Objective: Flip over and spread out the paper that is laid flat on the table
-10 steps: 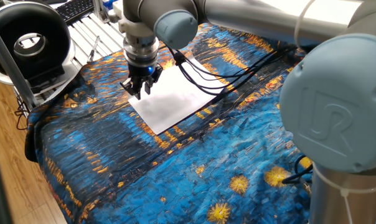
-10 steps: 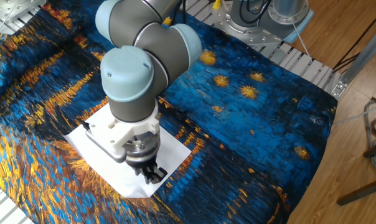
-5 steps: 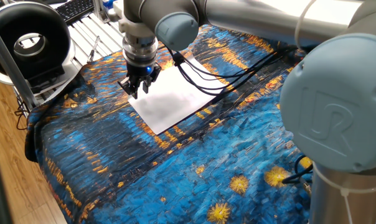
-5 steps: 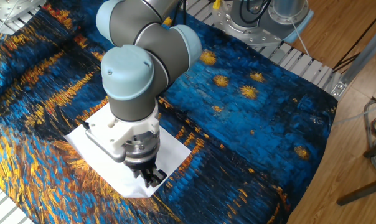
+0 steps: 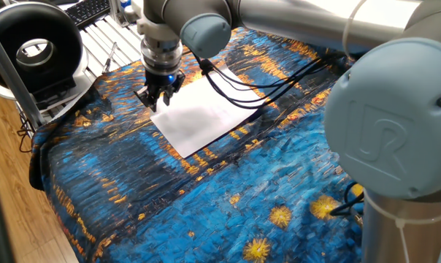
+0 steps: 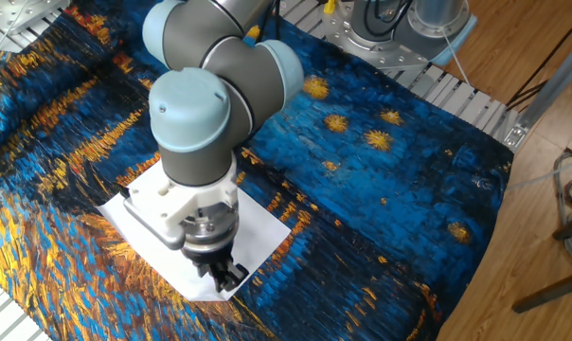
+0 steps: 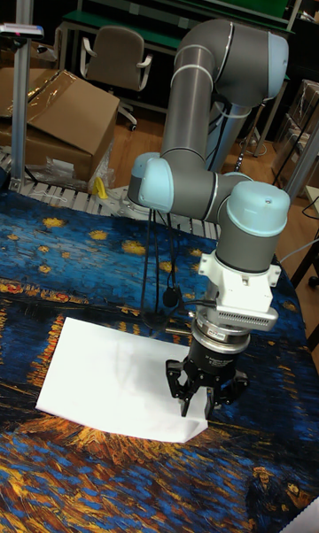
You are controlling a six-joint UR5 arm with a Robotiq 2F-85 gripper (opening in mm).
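**Gripper at the corner of the sheet, paper still flat**

Paper (image 5: 204,115): a single white sheet, lying flat on the table (image 5: 169,204), which is draped in blue and orange painterly cloth. No fold or lift visible except a fold at the corner by the gripper.

Gripper (image 7: 206,398): pointing straight down over one corner of the sheet. In the tall fixed view the fingers straddle that corner with a small gap between them; jaws parted, nothing held. Whether the tips touch the paper cannot be told. In the other fixed view the gripper (image 6: 225,274) sits at the same near corner, mostly hidden under the wrist.

Handling, as judged: the sheet looks thin, light and limp; it will bend rather than lift as a plate, and creases easily. The soft, wrinkled cloth beneath should let the fingers press in and pinch a corner. Best hold: the corner or edge right under the gripper. Risk: pinching cloth along with paper, or the sheet sliding away.
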